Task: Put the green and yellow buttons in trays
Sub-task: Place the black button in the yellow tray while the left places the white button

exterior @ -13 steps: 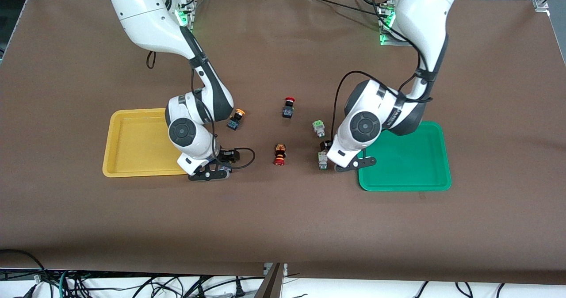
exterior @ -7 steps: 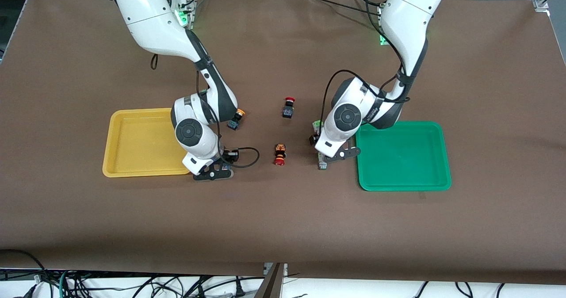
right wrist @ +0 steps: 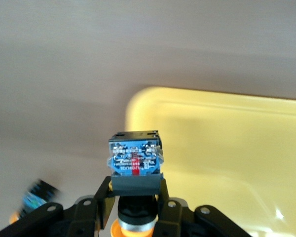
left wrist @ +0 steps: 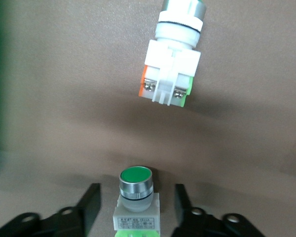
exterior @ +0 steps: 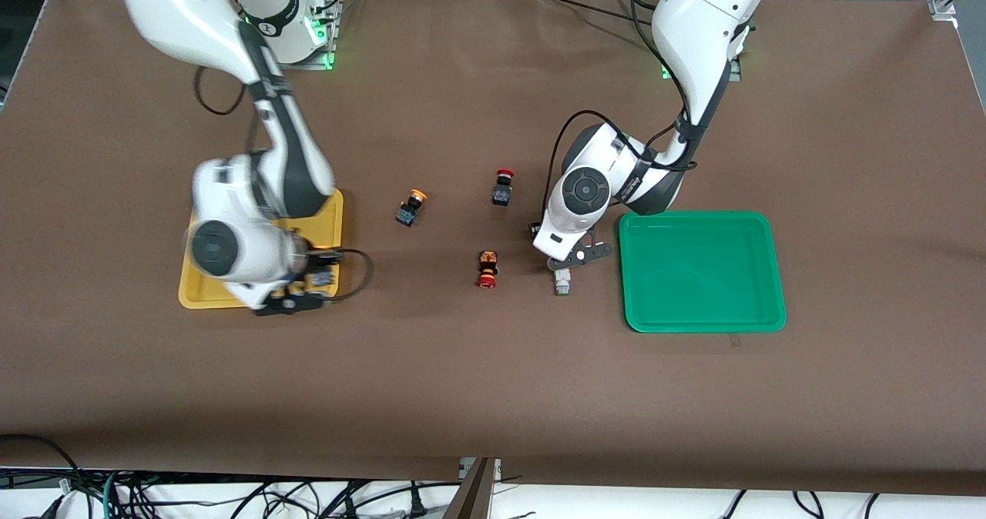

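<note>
My right gripper (right wrist: 135,191) is shut on a dark-bodied yellow button (right wrist: 135,165) and holds it over the corner of the yellow tray (right wrist: 227,148). In the front view that gripper (exterior: 296,292) is over the tray's (exterior: 330,215) near corner. A second yellow button (exterior: 410,207) lies on the table. My left gripper (left wrist: 136,202) is open, low over the table, its fingers either side of a green button (left wrist: 135,195) without touching it. Another green button (left wrist: 171,64) lies close by. The front view shows one green button (exterior: 562,282) by the left gripper (exterior: 568,263). The green tray (exterior: 701,215) is empty.
Two red-capped buttons (exterior: 502,188) (exterior: 487,269) lie mid-table between the arms. The brown mat covers the whole table.
My right arm swung with the yellow button from the table beside the yellow tray to over the tray's corner. My left gripper moved from the green tray's edge to the green buttons.
</note>
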Tool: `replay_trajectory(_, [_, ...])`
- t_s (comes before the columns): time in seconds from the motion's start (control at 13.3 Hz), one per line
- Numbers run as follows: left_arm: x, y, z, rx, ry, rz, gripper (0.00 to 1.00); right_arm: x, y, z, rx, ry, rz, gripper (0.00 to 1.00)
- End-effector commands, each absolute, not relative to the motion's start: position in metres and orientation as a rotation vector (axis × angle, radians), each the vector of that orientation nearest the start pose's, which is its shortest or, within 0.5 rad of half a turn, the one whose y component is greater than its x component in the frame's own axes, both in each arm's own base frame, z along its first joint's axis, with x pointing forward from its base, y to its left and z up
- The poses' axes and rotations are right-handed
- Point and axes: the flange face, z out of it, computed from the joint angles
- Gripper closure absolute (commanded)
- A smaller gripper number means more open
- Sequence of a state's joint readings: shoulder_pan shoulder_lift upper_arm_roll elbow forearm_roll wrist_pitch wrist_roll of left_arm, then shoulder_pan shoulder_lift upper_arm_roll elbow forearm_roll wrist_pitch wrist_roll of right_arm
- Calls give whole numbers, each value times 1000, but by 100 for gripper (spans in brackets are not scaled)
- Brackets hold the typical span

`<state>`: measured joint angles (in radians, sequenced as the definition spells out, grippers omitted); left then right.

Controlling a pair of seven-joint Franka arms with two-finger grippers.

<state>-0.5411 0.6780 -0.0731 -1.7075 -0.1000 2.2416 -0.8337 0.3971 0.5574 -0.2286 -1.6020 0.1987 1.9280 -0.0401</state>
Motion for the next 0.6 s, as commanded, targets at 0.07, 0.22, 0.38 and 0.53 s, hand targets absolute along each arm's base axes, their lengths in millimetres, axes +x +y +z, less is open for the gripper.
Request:
replay_trajectory(0.07, [536,-372,197,-3098,-501,309,100,590,67,247,-3079,-246,318,94])
replay_trajectory(0.22, [542,-367,206,-3108,-493,288,100,555,49,204,-3108,-211,230,93])
replay_trajectory(0.38, [565,-331,233,-3121,-395,314,100,555,49,209,-3105,-197,219,40])
replay_trajectory(0.53, [589,-270,260,-3150,-197,378,100,576,62,248,-3071,-161,297,13])
